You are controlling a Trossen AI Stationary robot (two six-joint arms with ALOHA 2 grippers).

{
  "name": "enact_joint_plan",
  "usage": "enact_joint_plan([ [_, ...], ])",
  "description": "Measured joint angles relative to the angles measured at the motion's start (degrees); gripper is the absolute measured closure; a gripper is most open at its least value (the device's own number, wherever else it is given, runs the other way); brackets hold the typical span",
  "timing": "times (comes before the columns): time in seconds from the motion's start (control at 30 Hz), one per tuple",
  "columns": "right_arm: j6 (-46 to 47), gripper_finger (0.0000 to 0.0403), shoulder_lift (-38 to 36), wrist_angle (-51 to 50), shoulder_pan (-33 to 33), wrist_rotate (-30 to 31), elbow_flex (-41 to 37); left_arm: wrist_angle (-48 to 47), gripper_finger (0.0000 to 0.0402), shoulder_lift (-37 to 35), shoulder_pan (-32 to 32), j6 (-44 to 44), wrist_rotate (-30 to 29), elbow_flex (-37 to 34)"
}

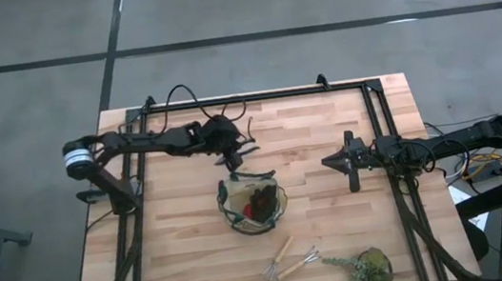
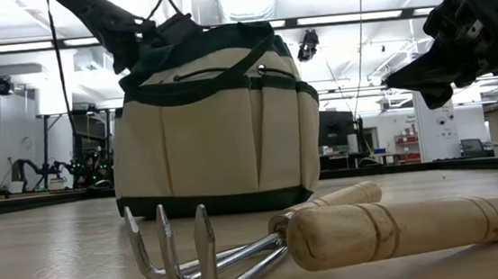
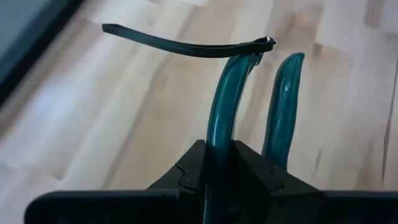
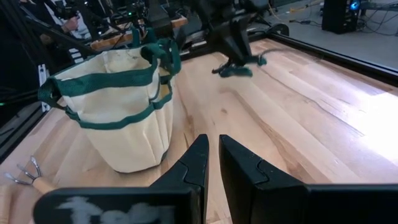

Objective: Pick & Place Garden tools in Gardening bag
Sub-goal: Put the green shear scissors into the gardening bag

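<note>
Near the bench's far edge, the left claw [image 1: 235, 140] is clamped on teal-handled shears [image 3: 231, 81]. Right claw [image 4: 211, 163], nearly together, holds nothing. Bag [image 1: 252, 204] sits mid-bench.

Pale planked wooden desk [image 2: 51, 256] with a smooth satin finish, round tan woven-cloth bag [image 2: 212, 129] with matt dark green fabric trim, two smooth light wooden-handled forks [image 2: 267, 242] with polished chrome metal tines, glossy teal plastic-coated shear handles [image 3: 249, 99] clamped in the left claw [image 3: 219, 171] of matt black plastic.
</note>
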Motion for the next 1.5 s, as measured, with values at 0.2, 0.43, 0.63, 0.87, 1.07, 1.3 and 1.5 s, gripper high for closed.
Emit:
enact_joint_plan([
  [0.2, -0.1, 0.0369, 0.0, 0.0, 0.0, 0.0, 0.0, -0.1, 0.0342, -1.3, 0.0, -0.1, -7.0, 1.2],
  [0.43, -0.1, 0.0369, 0.0, 0.0, 0.0, 0.0, 0.0, 0.7, 0.0342, -3.3, 0.0, 0.4, -11.6, 3.4],
  [0.63, 0.0, 0.0369, 0.0, 0.0, 0.0, 0.1, 0.0, 3.0, 0.0342, -4.9, 0.0, 0.5, -11.6, 5.0],
  [0.87, 0.0, 0.0369, 0.0, 0.0, 0.0, 0.1, 0.0, 4.3, 0.0342, -6.4, -0.1, 0.9, -11.6, 6.2],
  [1.07, 0.0, 0.0369, 0.0, 0.0, 0.0, 0.0, 0.0, 7.5, 0.0342, -6.7, -0.1, 0.9, -10.5, 7.2],
  [1.3, 0.0, 0.0369, 0.0, 0.0, 0.0, 0.1, 0.0, 9.8, 0.0342, -6.7, -0.7, 0.9, -9.0, 7.3],
  [1.5, 0.0, 0.0369, 0.0, 0.0, 0.0, 0.0, 0.0, 10.3, 0.0342, -6.7, -0.9, 0.5, -7.8, 7.3],
])
